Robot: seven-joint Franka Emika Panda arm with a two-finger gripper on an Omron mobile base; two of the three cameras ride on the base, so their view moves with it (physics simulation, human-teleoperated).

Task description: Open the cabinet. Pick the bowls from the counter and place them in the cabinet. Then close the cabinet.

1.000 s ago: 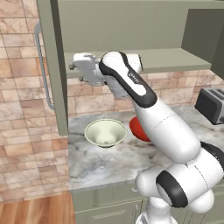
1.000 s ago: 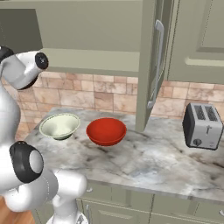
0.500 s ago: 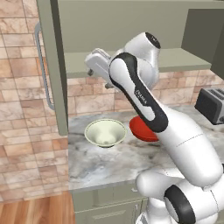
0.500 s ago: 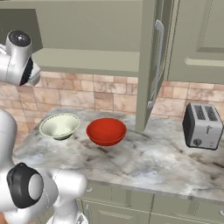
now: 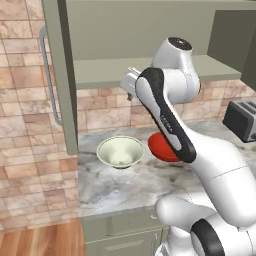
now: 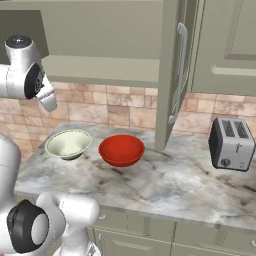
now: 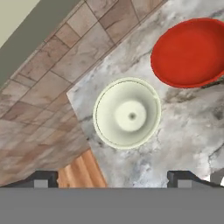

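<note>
Bowls on grey-white marbled counter [image 6: 165, 180]: cream-white round bowl [image 7: 127, 113] left, glossy red bowl [image 6: 121, 149] just beside it. Sage-green wall cabinet [image 6: 100, 35] stands open. Two-finger gripper [image 7: 113, 178], jaws spread wide and empty, should descend squarely over one rim.

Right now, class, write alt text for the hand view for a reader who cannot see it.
A cream-white bowl sits on the marbled counter, seen from above. A red bowl lies beside it, apart. The open gripper is above the counter edge.
</note>
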